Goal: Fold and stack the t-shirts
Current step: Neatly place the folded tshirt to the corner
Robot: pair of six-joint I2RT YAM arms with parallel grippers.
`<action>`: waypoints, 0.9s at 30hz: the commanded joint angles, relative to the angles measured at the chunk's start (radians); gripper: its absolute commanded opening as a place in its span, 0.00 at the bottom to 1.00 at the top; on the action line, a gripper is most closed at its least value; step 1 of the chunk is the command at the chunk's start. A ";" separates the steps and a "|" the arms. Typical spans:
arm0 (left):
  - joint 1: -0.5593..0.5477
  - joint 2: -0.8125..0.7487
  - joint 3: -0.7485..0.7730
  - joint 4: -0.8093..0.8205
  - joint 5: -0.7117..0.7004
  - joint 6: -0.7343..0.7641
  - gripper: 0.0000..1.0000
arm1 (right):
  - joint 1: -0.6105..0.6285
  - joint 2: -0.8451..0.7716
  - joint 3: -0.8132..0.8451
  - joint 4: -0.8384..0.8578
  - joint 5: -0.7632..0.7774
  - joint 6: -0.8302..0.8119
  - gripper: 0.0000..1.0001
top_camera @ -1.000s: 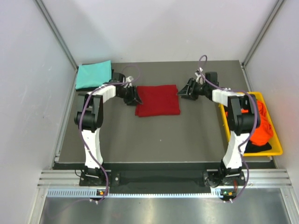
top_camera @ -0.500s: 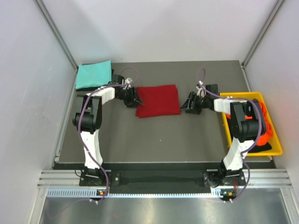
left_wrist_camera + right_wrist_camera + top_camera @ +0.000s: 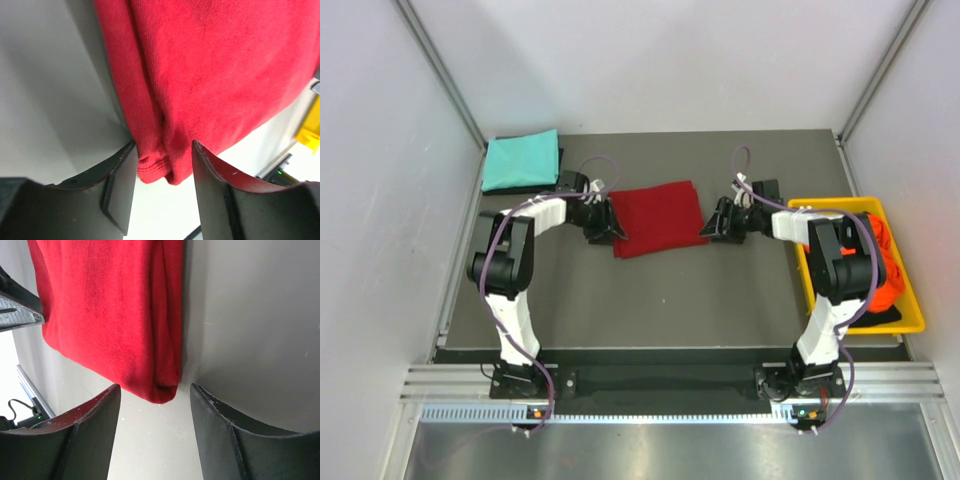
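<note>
Red cloth is seen between the fingers of the left gripper [image 3: 164, 150]. A hemmed corner of the dark red t-shirt [image 3: 658, 215], at its left edge, fills the gap and touches both fingers. Whether it is pinched or only straddled cannot be told. The right gripper [image 3: 155, 390] is released: its jaws stand wide around a corner at the shirt's right edge, and bare table [image 3: 720, 290] shows on either side of the cloth.

- Dark red t-shirt: lies flat on the table as a folded rectangle, between the two grippers.
- Teal t-shirt [image 3: 520, 160]: folded, well apart from the red shirt, beyond its far-left corner.
- Yellow bin [image 3: 910, 325]: to the right of the red shirt. The orange t-shirt [image 3: 885, 265] is crumpled inside it, with the black t-shirt [image 3: 875, 315] at the near end.

Judgement: folding of the red shirt looks finished, and stacking it with the teal one is not yet done. For the next move, both side corners need to be gripped evenly through all layers, so that the fold is not opened when the shirt is carried toward the teal one. Two shirts are left in the bin.
</note>
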 commanded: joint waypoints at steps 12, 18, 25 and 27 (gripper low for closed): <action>-0.027 -0.189 -0.096 -0.029 -0.163 -0.019 0.56 | 0.038 -0.006 0.001 0.007 0.070 -0.031 0.55; -0.049 -0.158 -0.157 0.073 -0.093 -0.078 0.56 | 0.039 -0.004 0.010 0.004 0.078 -0.026 0.56; -0.066 -0.152 -0.188 0.106 -0.098 -0.095 0.48 | 0.041 0.005 -0.008 0.016 0.070 -0.014 0.53; -0.066 -0.152 -0.190 0.131 -0.073 -0.100 0.40 | 0.041 0.008 -0.028 0.051 0.061 -0.005 0.47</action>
